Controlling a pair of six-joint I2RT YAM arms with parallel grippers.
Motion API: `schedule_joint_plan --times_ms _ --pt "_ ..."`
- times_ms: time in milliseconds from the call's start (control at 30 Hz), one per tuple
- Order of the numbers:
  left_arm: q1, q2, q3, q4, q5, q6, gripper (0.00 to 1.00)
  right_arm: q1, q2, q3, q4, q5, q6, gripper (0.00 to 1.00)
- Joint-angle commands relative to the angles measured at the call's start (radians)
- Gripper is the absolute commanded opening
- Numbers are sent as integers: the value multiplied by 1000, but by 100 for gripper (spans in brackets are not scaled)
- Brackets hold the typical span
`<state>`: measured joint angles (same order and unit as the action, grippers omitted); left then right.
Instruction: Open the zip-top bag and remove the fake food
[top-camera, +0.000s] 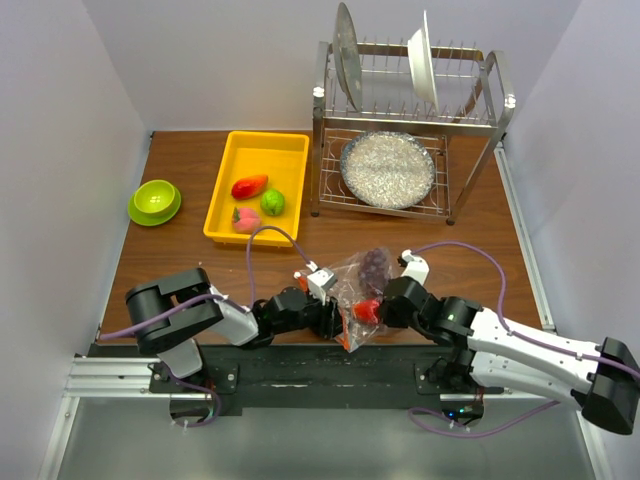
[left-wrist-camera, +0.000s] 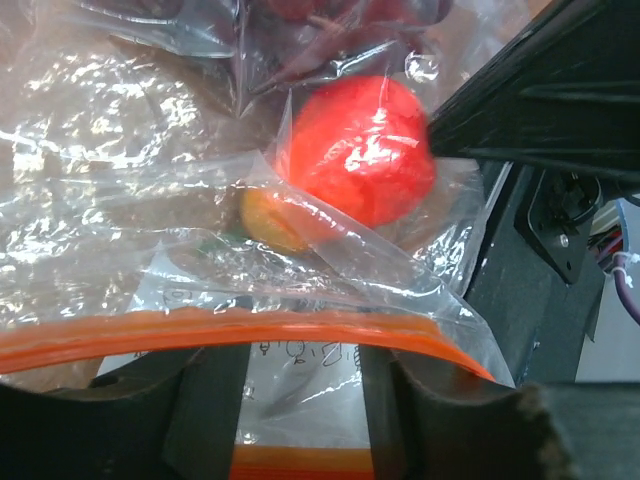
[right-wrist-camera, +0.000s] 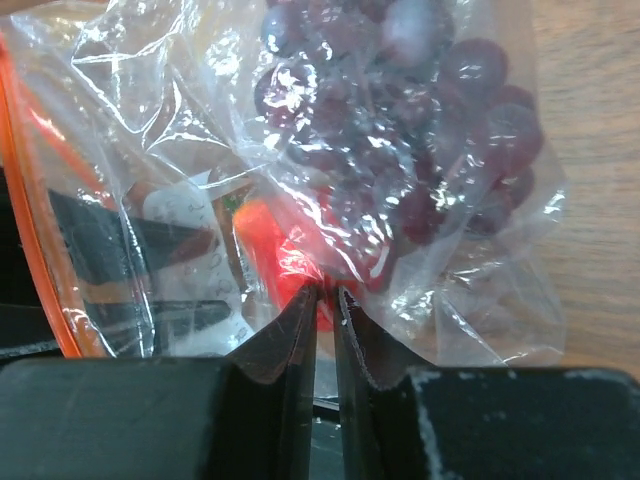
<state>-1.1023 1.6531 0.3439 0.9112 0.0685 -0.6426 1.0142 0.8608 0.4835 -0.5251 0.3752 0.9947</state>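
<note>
The clear zip-top bag (top-camera: 352, 288) sits at the near table edge between my two grippers. Inside it are a dark purple grape bunch (top-camera: 375, 262) and a red tomato (top-camera: 366, 310). My left gripper (top-camera: 333, 318) is at the bag's left side. In the left wrist view its fingers stand apart, the orange zip strip (left-wrist-camera: 250, 335) lies across them, and the tomato (left-wrist-camera: 355, 150) is beyond. My right gripper (top-camera: 386, 304) is shut on the bag's plastic (right-wrist-camera: 327, 290), below the grapes (right-wrist-camera: 400, 150). An orange-red piece (top-camera: 249, 186), a green fruit (top-camera: 272, 202) and a pink peach (top-camera: 245, 219) lie in the yellow tray.
The yellow tray (top-camera: 222, 195) is at the back left with a lime-green bowl (top-camera: 154, 200) to its left. A metal dish rack (top-camera: 410, 130) with plates stands at the back right. White walls close in both sides.
</note>
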Motion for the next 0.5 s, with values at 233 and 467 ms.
schedule_joint_plan --times_ms 233,467 --pt "-8 -78 58 -141 -105 146 60 3 35 -40 102 -82 -22 13" --pt "-8 -183 38 -218 -194 58 55 3 -40 71 -76 14 -34 14"
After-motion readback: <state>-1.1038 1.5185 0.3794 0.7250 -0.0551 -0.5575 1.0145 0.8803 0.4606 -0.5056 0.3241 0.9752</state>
